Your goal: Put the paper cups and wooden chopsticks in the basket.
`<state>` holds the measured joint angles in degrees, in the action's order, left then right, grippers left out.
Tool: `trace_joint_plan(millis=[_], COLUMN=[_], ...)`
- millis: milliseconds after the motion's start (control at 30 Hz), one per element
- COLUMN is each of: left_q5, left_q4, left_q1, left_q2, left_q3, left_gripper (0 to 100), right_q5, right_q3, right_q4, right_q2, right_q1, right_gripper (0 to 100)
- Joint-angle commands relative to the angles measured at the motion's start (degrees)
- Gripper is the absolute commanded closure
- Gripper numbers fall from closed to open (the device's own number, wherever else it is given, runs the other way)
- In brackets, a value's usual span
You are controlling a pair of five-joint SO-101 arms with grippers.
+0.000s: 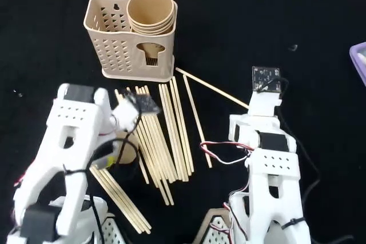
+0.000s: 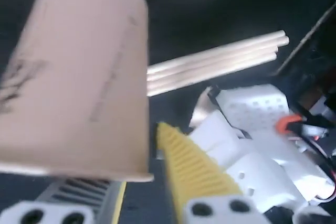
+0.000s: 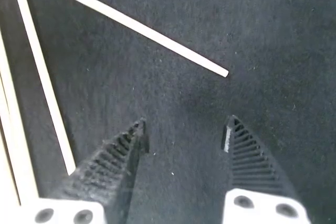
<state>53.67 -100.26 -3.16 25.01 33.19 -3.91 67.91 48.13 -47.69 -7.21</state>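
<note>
The paper cup (image 2: 79, 72) is pinched in the left gripper (image 2: 128, 174), its wall pressed against the yellow finger (image 2: 189, 166), low over the tabletop (image 1: 46, 55). Farther back, the basket (image 1: 114, 55) stands upright with a stack of cups (image 1: 150, 10) in its right half. The wooden chopsticks (image 1: 166, 135) lie loose on the tabletop between basket and arms. The right gripper (image 3: 185, 127) hangs spread wide and empty, with one chopstick (image 3: 126, 22) lying just beyond its tips.
</note>
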Motion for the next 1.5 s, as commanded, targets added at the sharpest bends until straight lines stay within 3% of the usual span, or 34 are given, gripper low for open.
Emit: trace_joint_plan(millis=[0,500,633,833,1033,1233,1467], left_q5=[-5.5,-17.3,-22.0,-30.2,-31.0,-30.9,-31.0], left_q4=[-0.4,-0.4,-0.4,-0.5,-0.6,-0.7,-0.5], left_q1=[0.4,-6.9,-10.1,-11.0,-10.3,-0.4,17.3], left_q2=[-2.7,-3.0,-3.0,-3.0,-2.9,4.7,17.4], left_q3=[-9.7,-14.7,-15.2,-20.9,-24.5,-24.5,-27.6], left_gripper=[84,83,98,96,97,97,97], right_q5=[0.0,0.0,0.0,0.0,0.0,0.0,0.4], right_q3=[-0.2,-0.2,-0.2,-0.2,-0.2,0.7,0.7], right_q4=[-1.1,-1.1,-1.1,-1.1,-1.2,-3.5,-3.5], right_q2=[-0.3,-0.3,-0.3,-0.3,-0.3,-0.3,-0.3], right_q1=[-0.4,-0.4,-0.4,-0.4,-0.4,-0.4,-0.4], right_gripper=[76.9,76.9,76.9,76.9,76.9,76.9,76.9])
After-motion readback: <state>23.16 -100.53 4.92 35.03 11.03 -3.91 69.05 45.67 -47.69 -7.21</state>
